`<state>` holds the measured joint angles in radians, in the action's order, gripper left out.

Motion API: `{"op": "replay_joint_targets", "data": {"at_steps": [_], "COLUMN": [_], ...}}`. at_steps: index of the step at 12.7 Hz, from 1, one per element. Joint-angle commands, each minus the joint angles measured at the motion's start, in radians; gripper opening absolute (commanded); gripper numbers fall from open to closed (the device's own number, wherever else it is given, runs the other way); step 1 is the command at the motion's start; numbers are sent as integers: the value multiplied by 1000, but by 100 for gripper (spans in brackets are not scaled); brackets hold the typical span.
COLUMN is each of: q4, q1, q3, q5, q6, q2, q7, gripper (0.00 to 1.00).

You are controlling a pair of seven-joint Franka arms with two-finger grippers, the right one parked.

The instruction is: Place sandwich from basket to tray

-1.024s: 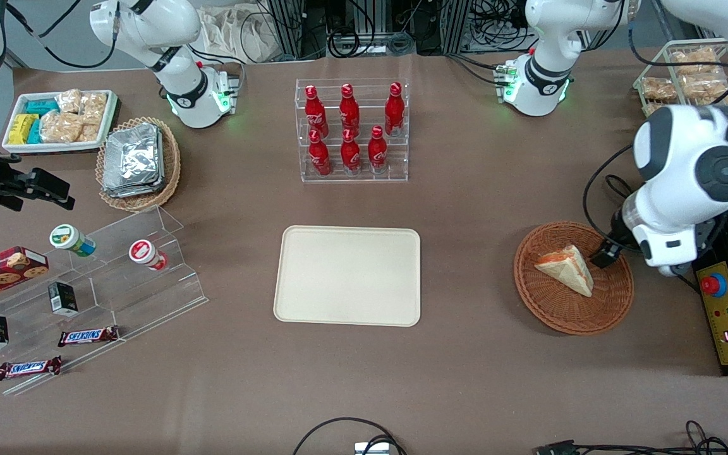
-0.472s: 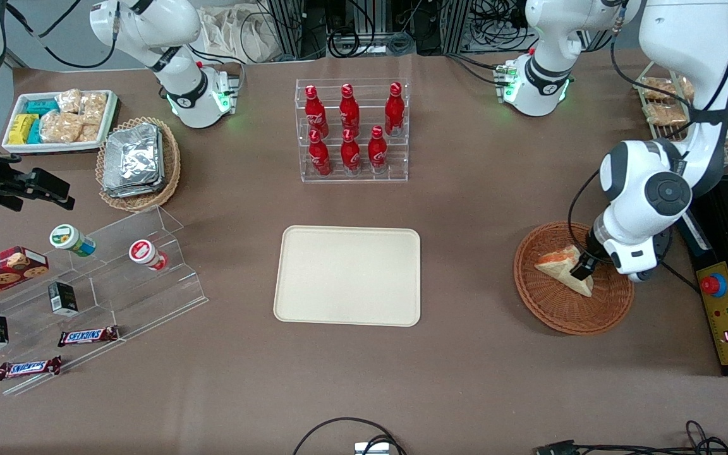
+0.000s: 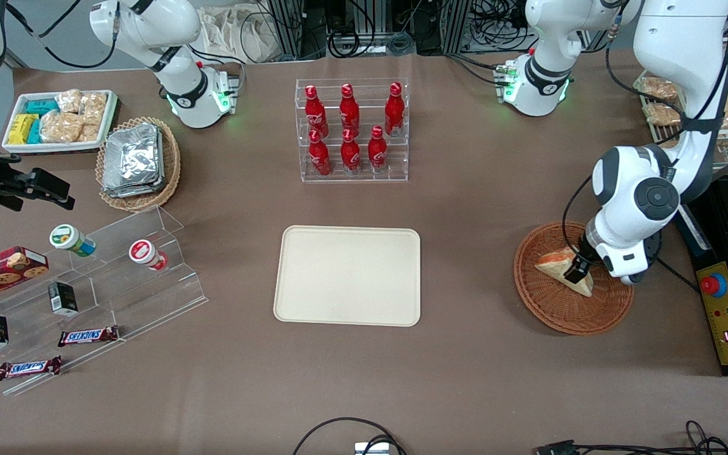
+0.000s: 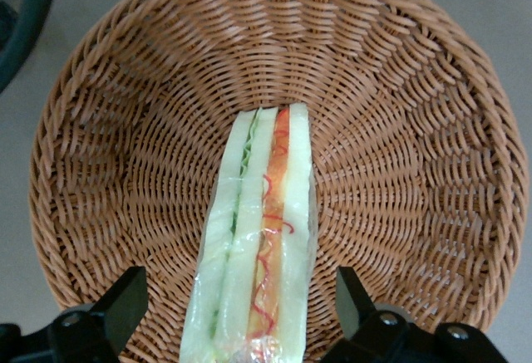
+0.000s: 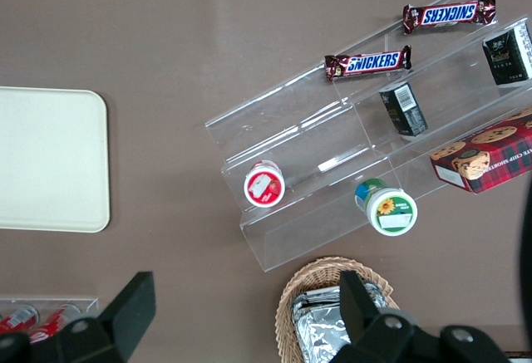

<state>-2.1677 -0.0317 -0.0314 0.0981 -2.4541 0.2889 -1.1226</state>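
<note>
The sandwich [image 3: 552, 261] is a pale bread wedge with orange-red and green filling, wrapped in clear film, lying in the reddish-brown wicker basket [image 3: 557, 313] at the working arm's end of the table. My left gripper [image 3: 574, 273] hangs low over the wedge and is open. In the left wrist view the sandwich [image 4: 262, 238] runs between the two black fingers [image 4: 125, 305], with a gap showing on each side above the basket [image 4: 399, 130]. The cream tray [image 3: 348, 275] lies flat mid-table with nothing on it; it also shows in the right wrist view as the tray [image 5: 46, 155].
A clear rack of red bottles [image 3: 351, 129] stands farther from the front camera than the tray. A yellow control box with a red button [image 3: 721, 303] sits beside the basket. An acrylic snack stand [image 3: 86, 297] and a tan foil-packet basket [image 3: 139, 163] lie toward the parked arm's end.
My left gripper came down over the sandwich, straddling the wedge, and the arm swung in with it. The sandwich, basket and tray have not moved.
</note>
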Motion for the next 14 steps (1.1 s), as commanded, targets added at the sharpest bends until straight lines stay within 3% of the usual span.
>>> {"op": "replay_joint_targets", "data": {"at_steps": [1, 2, 3, 6, 10, 14], "q4": [-3, -3, -1, -1, 14, 170], "q1": [-11, -13, -13, -13, -13, 2], "q3": [1, 1, -1, -1, -25, -128], "q5": [8, 8, 8, 8, 18, 147], "q6": [-22, -22, -23, -29, 32, 376], "q2": [10, 13, 18, 22, -19, -94], "q7": [-34, -36, -36, -36, -14, 104], "gripper": [100, 100, 89, 0, 0, 0]}}
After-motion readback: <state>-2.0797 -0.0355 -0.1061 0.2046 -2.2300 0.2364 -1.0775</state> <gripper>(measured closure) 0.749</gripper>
